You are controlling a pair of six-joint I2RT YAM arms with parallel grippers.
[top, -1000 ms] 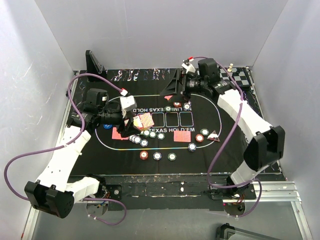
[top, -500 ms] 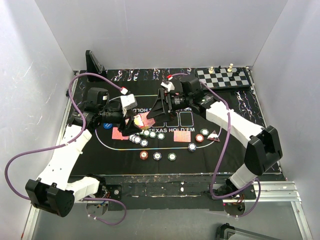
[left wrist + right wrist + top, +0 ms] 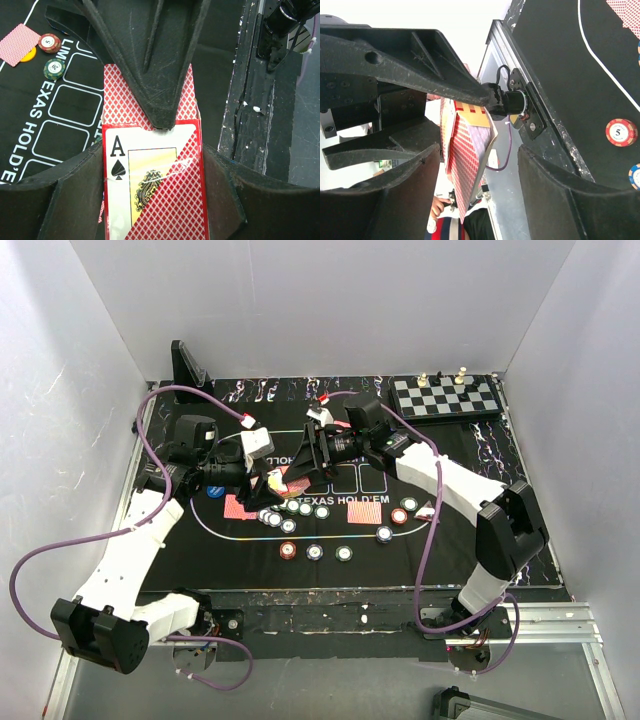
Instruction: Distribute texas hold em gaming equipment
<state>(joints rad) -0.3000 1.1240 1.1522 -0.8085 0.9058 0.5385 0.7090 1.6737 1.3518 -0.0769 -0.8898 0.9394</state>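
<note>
My left gripper (image 3: 270,481) (image 3: 152,175) is shut on a red card box (image 3: 172,200) with an ace of spades on its face. Red-backed playing cards (image 3: 120,102) stick out of the box's open end. My right gripper (image 3: 302,462) (image 3: 480,170) has come up to that end, its jaws open on either side of the box and cards (image 3: 465,165). One right fingertip (image 3: 162,117) rests at the box's top edge. Poker chips (image 3: 315,552) lie in loose rows on the black mat (image 3: 450,540), with dealt face-down cards (image 3: 237,508) (image 3: 366,507) among them.
A chessboard (image 3: 445,395) with pieces sits at the back right. A black stand (image 3: 188,365) is at the back left. Two chips (image 3: 49,43) (image 3: 54,69), a face-down card (image 3: 19,44) and a yellow disc (image 3: 30,52) lie at the mat's far side.
My right arm has swung left from the back right of the mat to the box in my left gripper, its jaws narrowing slightly. The left arm has stayed still.
</note>
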